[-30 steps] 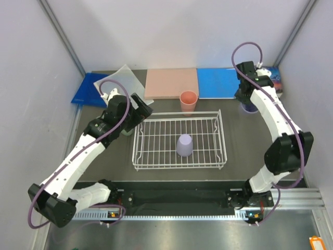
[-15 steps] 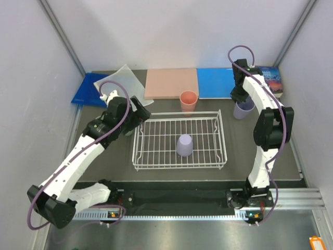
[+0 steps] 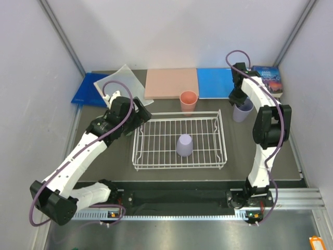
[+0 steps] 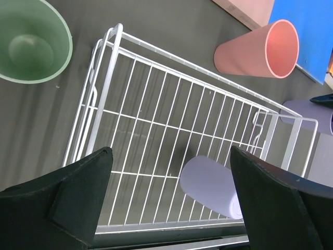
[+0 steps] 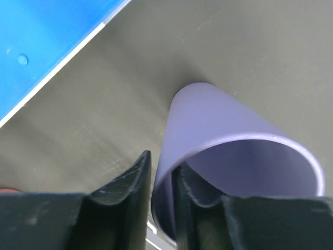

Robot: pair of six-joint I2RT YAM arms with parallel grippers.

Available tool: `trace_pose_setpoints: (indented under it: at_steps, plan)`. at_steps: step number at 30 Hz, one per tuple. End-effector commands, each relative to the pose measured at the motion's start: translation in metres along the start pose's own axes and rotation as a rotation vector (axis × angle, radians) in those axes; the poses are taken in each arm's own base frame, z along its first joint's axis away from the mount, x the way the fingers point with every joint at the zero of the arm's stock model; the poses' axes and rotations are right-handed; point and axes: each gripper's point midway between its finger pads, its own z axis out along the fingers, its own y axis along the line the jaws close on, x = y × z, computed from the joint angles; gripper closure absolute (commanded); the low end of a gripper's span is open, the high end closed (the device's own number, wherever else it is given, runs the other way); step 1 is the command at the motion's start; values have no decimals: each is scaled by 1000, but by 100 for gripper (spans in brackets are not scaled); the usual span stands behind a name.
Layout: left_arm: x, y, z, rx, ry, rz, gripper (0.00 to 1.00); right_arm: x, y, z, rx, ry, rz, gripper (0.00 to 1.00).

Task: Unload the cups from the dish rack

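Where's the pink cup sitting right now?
Seen from above, the pink cup stands upright on the table just beyond the dish rack's far edge, by the near right corner of the salmon board.

The top view is lit brightly and evenly from above by diffuse light. Only soft, short shadows are cast on the dark table [image 3: 244, 146], and a pale sheen is seen on the metal strip [image 3: 182, 234] along the bottom edge. In the left wrist view the dish rack [image 4: 156, 104] is rendered sharply, while the left gripper [image 4: 170, 156] is shown nearly black at the bottom. In the right wrist view the right gripper [image 5: 162, 161] is dark and blurred, and the lavender cup [image 5: 218, 120] is softened towards the lower right.
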Motion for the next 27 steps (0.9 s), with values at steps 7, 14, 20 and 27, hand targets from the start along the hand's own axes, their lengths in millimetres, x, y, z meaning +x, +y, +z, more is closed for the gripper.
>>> trace_pose_setpoints:
  at_steps: [7,14,20,27]
  plan:
    - [-11,-24,-7,132,-42,43,1,-51,24,-102,-290,-231,54,58]
    - [-11,-28,-13,166,-37,97,1,-52,23,-210,-488,-352,66,54]
    - [20,-51,-11,228,58,275,1,-6,37,-341,-1144,-678,2,0]
    - [63,-91,-11,246,73,491,1,40,28,-342,-1142,-604,-132,0]
